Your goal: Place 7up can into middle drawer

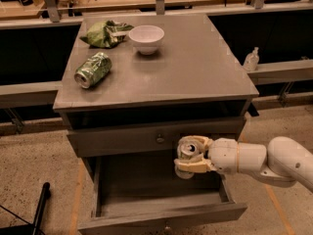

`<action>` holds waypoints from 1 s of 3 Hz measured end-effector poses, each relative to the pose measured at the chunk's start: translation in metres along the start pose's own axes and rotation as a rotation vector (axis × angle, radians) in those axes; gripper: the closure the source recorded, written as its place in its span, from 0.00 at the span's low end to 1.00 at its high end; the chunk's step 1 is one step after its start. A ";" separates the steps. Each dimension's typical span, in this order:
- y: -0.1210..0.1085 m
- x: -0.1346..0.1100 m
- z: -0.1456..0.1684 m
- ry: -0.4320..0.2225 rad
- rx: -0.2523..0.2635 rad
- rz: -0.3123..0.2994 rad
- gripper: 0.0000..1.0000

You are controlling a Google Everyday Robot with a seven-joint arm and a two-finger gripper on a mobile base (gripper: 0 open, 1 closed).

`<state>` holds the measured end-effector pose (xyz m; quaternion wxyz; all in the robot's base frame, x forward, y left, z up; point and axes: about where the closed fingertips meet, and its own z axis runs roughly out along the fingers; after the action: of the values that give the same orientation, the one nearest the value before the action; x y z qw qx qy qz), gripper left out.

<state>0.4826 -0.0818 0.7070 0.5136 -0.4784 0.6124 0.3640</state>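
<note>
The gripper hangs in front of the grey cabinet, just under the upper drawer front with its small round knob and above the right rear part of the pulled-out middle drawer. Its jaws are closed around the 7up can, one finger on its far side and one on its near side, so the can is clamped between them. The can is held off the drawer floor and tilted, with its silver top and opening turned up towards the camera. The white arm reaches in from the right edge of the view, over the drawer's right side wall. The middle drawer stands wide open, with its flat tray floor, low side walls and plain front panel all in sight. On the worktop above, a dented dark green can lies on its side near the left edge. A white bowl stands upright further back, and a crumpled green wrapper lies just beside it on the left. Off to the right of the cabinet, a small clear bottle stands on a grey ledge, well apart from everything on the worktop.
</note>
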 end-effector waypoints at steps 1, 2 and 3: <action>-0.005 0.033 0.003 -0.008 0.000 0.016 1.00; -0.015 0.091 0.002 -0.049 -0.003 0.015 1.00; -0.018 0.131 0.006 -0.094 -0.027 -0.042 1.00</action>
<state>0.4996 -0.1091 0.5790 0.5427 -0.4806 0.5724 0.3832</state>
